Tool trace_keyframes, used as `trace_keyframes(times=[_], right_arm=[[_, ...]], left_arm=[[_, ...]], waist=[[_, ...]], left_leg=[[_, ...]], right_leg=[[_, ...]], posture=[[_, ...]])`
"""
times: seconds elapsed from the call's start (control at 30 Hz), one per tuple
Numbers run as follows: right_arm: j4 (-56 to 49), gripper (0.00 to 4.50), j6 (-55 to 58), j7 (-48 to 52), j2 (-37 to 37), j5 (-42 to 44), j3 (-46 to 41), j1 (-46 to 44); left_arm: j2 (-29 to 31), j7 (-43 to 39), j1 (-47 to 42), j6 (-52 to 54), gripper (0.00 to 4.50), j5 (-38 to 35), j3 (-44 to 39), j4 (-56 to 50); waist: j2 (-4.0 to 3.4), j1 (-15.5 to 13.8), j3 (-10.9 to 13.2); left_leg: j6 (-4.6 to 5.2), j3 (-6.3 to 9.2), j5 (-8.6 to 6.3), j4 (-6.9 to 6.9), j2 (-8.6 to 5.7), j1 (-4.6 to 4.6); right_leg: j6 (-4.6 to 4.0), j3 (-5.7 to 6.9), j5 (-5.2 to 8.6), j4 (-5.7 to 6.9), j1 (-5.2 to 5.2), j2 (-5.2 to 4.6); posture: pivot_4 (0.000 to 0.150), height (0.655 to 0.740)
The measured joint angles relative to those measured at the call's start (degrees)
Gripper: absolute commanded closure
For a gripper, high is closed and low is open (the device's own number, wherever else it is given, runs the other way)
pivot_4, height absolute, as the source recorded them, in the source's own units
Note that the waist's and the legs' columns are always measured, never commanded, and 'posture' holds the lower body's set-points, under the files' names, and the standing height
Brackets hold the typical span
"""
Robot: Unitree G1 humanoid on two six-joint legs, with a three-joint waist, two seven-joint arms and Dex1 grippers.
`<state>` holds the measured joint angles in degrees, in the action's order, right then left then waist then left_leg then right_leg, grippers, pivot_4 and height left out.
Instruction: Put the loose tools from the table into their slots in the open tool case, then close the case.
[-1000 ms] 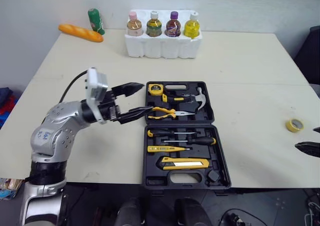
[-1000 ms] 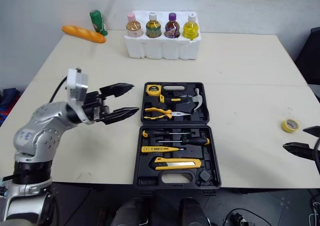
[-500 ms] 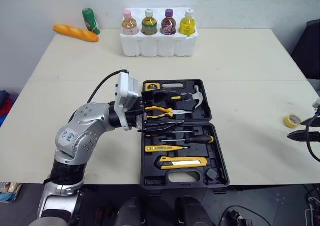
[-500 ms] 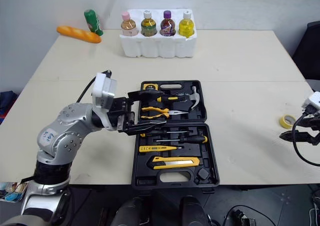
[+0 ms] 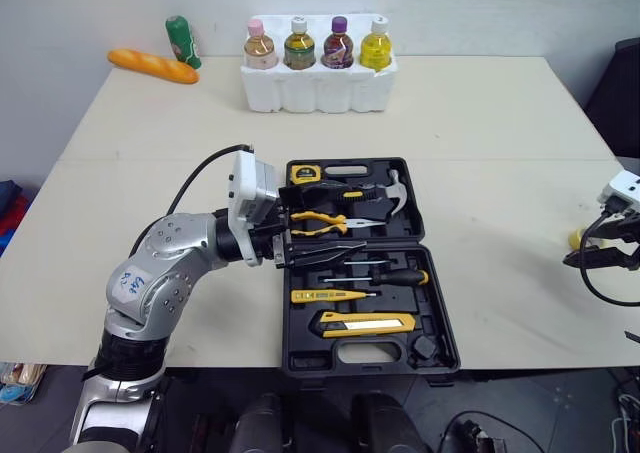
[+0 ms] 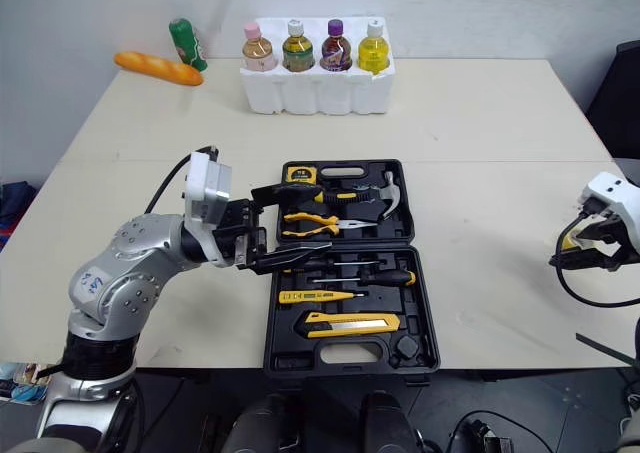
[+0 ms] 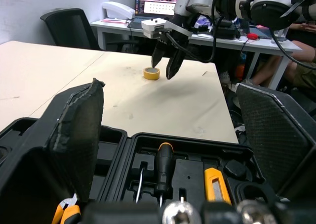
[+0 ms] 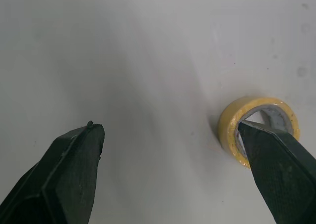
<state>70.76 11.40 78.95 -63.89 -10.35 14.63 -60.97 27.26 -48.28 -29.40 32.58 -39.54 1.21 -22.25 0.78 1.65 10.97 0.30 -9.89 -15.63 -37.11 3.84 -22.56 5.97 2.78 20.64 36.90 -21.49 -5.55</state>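
**Q:** Your right gripper point(image 8: 169, 127) has swung in over the yellow tape roll point(image 8: 229, 132) since half a second ago, and your left gripper point(image 6: 318, 216) has barely shifted. Agreed?

**A:** Agreed. You have both sets of fingers spread wide, holding nothing. The left hovers over the open tool case point(image 5: 438, 308), above the pliers point(image 5: 322, 218). The tape lies flat on the table point(image 5: 480, 123) near its right edge, well apart from the case. One right finger overlaps the roll; contact unclear.

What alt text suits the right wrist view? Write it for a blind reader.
The right gripper hangs open over a roll of yellow tape lying flat on the table. One black finger covers part of the roll; the other is well clear of it.
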Motion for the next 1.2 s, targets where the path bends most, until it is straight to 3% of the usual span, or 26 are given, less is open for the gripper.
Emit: trace_keyframes(times=[0.5, 1.2], right_arm=[[4.31, 0.0, 5.52, -7.47, 3.9, -1.78, -3.57, -1.49], [5.76, 0.0, 20.43, -15.98, 6.84, 4.01, -15.38, -1.5]], left_arm=[[1.97, 0.81, -1.02, 1.73, 0.05, -0.09, -0.16, -1.41], [2.82, 1.8, -1.39, 3.62, 0.05, -0.78, -0.56, -3.86]], waist=[[-0.07, 0.04, -0.04], [-0.11, 0.06, -0.06]], left_leg=[[-0.01, -0.03, 0.01, -0.06, 0.0, 0.11], [-0.03, -0.1, 0.02, -0.06, 0.0, 0.13]], right_leg=[[0.0, -0.05, 0.0, 0.14, 0.05, 0.0], [-0.01, -0.11, 0.01, 0.21, 0.02, 0.03]], posture=[[0.15, 0.74], [0.15, 0.74]])
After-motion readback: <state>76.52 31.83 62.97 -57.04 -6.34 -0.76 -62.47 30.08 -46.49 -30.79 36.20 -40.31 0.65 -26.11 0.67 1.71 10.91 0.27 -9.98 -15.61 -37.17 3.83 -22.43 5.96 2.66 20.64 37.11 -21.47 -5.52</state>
